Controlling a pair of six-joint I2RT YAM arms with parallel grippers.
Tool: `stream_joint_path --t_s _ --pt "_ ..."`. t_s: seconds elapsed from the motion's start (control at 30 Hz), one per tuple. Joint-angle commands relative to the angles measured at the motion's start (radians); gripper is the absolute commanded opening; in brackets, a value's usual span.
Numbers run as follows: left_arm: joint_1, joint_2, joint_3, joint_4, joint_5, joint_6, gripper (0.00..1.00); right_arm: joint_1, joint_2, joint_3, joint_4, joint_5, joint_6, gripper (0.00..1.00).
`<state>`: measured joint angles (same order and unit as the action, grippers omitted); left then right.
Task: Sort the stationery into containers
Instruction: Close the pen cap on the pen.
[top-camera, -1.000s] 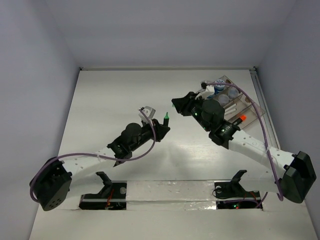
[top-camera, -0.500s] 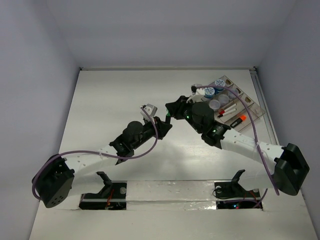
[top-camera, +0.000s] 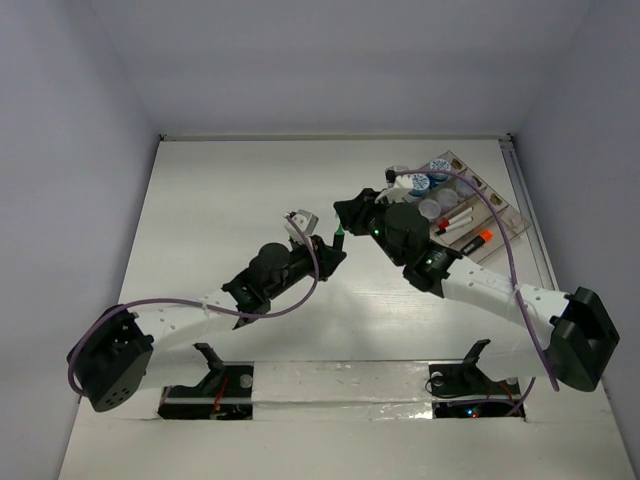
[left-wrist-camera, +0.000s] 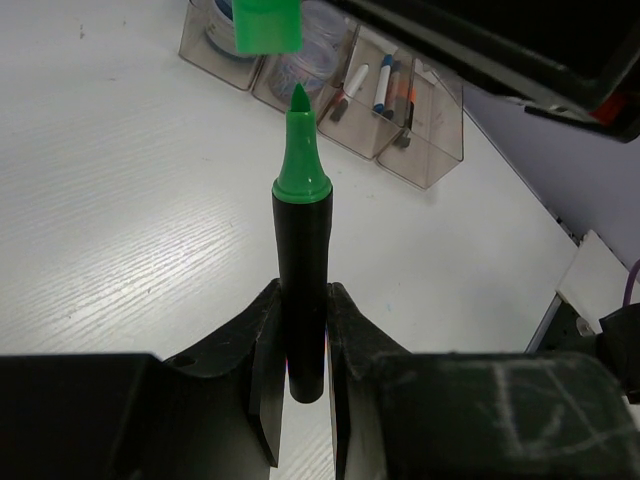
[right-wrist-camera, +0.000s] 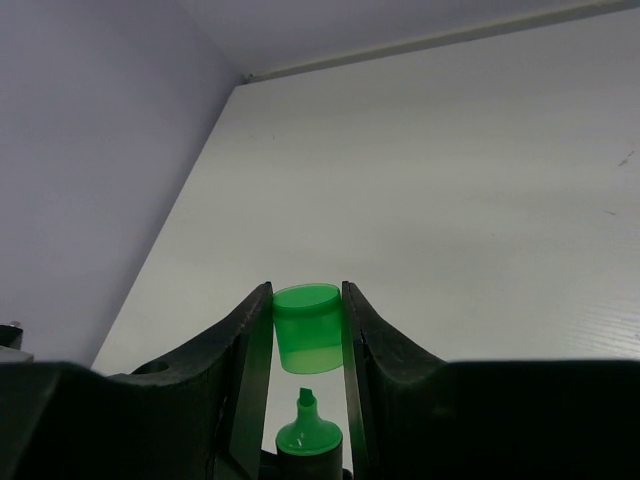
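My left gripper is shut on the black barrel of a green-tipped highlighter, which stands upright with its tip bare. My right gripper is shut on the highlighter's green cap, a small gap above the green tip. In the top view both grippers meet mid-table, the left gripper just below the right gripper, with the green tip between them. The clear compartment tray lies at the back right, holding round pots, white pens and an orange-tipped highlighter.
The right arm's forearm stretches across the table just in front of the tray. In the left wrist view the tray stands beyond the tip. White walls close in the table on three sides.
The right arm moved slightly down and closer to the left gripper, bringing the cap over the tip. The left gripper stayed nearly still with the highlighter.
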<state>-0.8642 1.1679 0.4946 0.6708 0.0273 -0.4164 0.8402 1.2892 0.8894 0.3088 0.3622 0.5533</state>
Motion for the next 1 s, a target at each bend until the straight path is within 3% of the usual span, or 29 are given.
stream_joint_path --t_s 0.0,0.97 --pt "-0.006 0.009 0.042 0.056 0.014 0.005 0.0 0.011 -0.041 0.037 0.078 0.029 -0.01 0.0" --pt "-0.006 -0.002 0.079 0.044 -0.086 0.039 0.0 0.048 -0.053 -0.043 0.067 0.03 0.037 0.0"
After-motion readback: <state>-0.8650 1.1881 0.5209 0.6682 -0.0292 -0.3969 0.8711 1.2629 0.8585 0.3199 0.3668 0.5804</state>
